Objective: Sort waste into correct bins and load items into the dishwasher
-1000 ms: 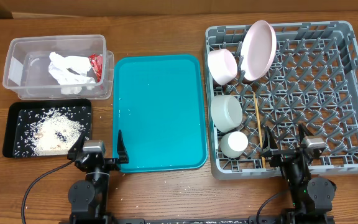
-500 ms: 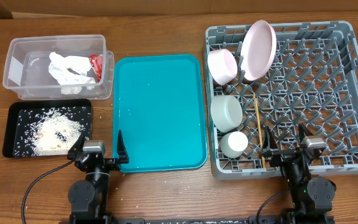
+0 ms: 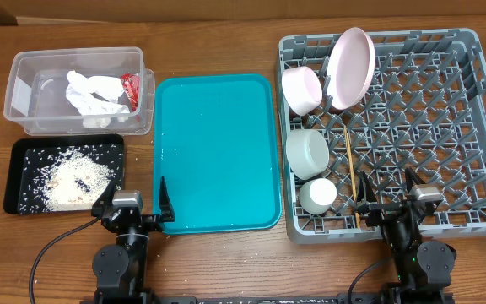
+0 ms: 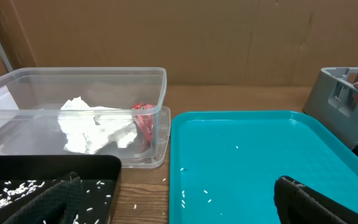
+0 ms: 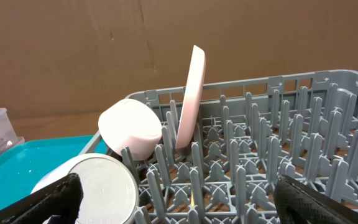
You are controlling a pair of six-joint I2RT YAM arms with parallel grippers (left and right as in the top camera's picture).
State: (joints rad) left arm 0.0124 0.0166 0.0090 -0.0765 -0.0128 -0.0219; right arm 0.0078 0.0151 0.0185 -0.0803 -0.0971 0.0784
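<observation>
The grey dish rack (image 3: 479, 51) holds the pale pink plate (image 3: 350, 67) upright, the pink bowl (image 3: 301, 89), the grey-green bowl (image 3: 307, 152), the white cup (image 3: 317, 196) and the wooden chopsticks (image 3: 352, 173). The clear tub (image 3: 24, 67) holds the white napkin (image 3: 91, 93) and the red-and-white wrapper (image 3: 130, 89). The black tray (image 3: 15, 181) holds rice (image 3: 74, 177). My left gripper (image 3: 132, 205) is open and empty at the near table edge, by the black tray. My right gripper (image 3: 389, 196) is open and empty over the rack's near edge.
The large teal serving tray (image 3: 218, 152) lies between the bins and the rack, with a few stray rice grains (image 4: 194, 196) on it. More grains lie on the wood near its front left corner. A cardboard wall stands behind the table.
</observation>
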